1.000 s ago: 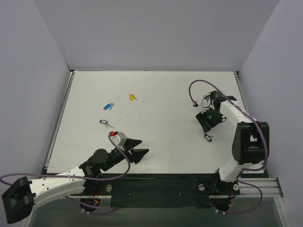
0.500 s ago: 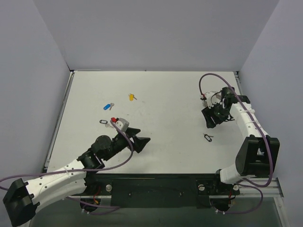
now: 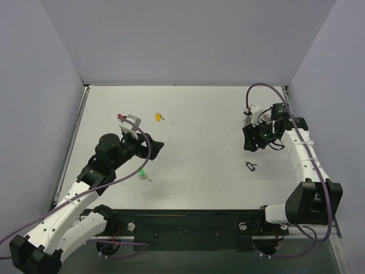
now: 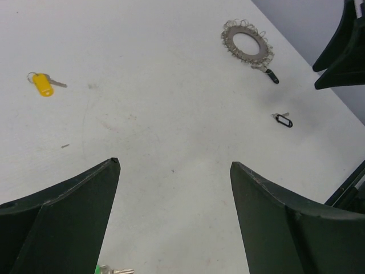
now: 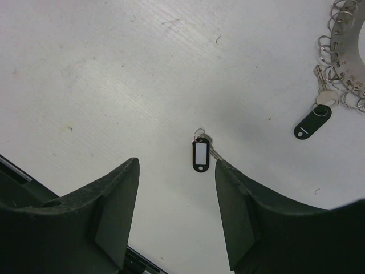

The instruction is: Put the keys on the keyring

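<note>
The keyring [image 4: 246,45] is a flat silver beaded ring lying near my right gripper, with a black-tagged key [image 4: 272,76] hanging from its edge. It also shows in the right wrist view [image 5: 345,45], at the upper right. A loose black-tagged key [image 5: 201,154] lies just beyond my right fingertips and shows from above [image 3: 251,166]. A yellow key [image 3: 158,117] lies at the back, and a green key [image 3: 142,173] lies just in front of my left gripper [image 3: 151,145]. That gripper is open and empty. My right gripper [image 3: 250,142] is open and empty. No blue key is in view.
The white table [image 3: 199,108] is bounded by grey walls on three sides. The black rail [image 3: 188,222] with the arm bases runs along the near edge. Purple cables loop over both wrists.
My left arm has swung from the front centre to the back left, uncovering the green key and hiding the blue one. My right arm has risen slightly.
</note>
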Action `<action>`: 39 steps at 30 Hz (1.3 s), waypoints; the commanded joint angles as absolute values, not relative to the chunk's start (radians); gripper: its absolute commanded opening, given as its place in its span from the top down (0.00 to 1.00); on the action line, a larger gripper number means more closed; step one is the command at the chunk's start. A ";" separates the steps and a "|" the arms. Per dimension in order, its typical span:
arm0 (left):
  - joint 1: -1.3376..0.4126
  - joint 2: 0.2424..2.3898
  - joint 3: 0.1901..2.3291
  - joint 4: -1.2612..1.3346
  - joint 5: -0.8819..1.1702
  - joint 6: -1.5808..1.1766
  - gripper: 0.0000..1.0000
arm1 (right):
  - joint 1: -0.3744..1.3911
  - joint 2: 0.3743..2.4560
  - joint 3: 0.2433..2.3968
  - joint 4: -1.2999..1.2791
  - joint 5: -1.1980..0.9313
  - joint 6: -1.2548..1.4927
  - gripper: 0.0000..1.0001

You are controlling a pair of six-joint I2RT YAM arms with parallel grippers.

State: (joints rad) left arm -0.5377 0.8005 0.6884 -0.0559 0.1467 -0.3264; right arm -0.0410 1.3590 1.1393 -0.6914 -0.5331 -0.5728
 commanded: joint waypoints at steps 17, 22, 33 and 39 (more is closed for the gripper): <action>-0.489 0.741 0.658 -0.219 0.057 -0.094 0.10 | -0.064 1.304 1.281 -0.723 -0.560 -0.500 0.48; -0.479 0.713 0.643 -0.213 0.043 -0.084 0.10 | -0.071 1.341 1.263 -0.664 -0.561 -0.407 0.48; -0.479 0.703 0.635 -0.216 0.040 -0.058 0.11 | -0.136 1.474 1.308 -0.591 -0.534 -0.267 0.47; -0.479 0.692 0.629 -0.216 0.043 -0.051 0.11 | -0.170 1.638 1.434 -0.629 -0.433 -0.299 0.46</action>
